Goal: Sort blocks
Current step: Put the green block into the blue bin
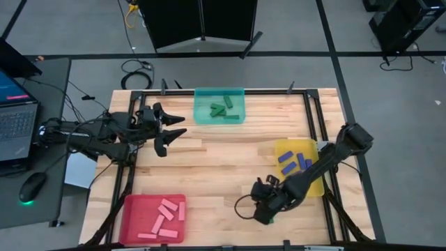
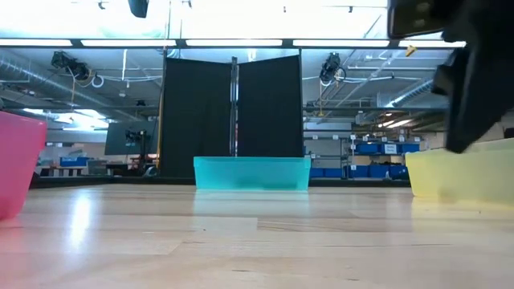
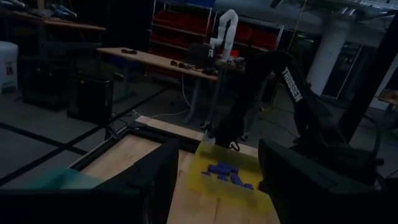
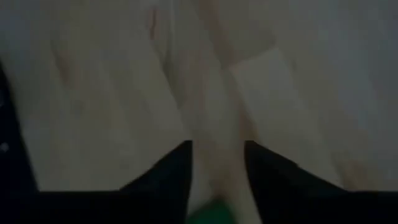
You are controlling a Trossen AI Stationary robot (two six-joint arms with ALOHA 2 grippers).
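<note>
My right gripper [image 1: 265, 208] hangs low over the near right part of the table, between the red tray and the yellow tray, fingers pointing down. In the right wrist view a bit of a green block [image 4: 211, 215] shows between its fingers [image 4: 217, 149]. My left gripper [image 1: 180, 126] waits open at the table's left side, beside the teal tray. Green blocks [image 1: 221, 109] lie in the teal tray [image 1: 198, 94], blue blocks [image 1: 293, 162] in the yellow tray [image 1: 282, 146], and pink blocks [image 1: 164, 215] in the red tray [image 1: 132, 209]. My right gripper is empty above the green block [image 4: 211, 215], and only a small green patch shows far back in the gap. The fingers come from above, pointing down at the wooden table top. Which part of the block they are on, if any, cannot be told.
The three trays stand near the table's edges: teal [image 2: 251, 172] at the far middle, yellow [image 2: 458, 172] at the right, red [image 2: 16, 160] at the near left. A black frame [image 1: 313, 118] runs round the table. A laptop [image 1: 14, 122] and a mouse [image 1: 31, 187] sit left of it.
</note>
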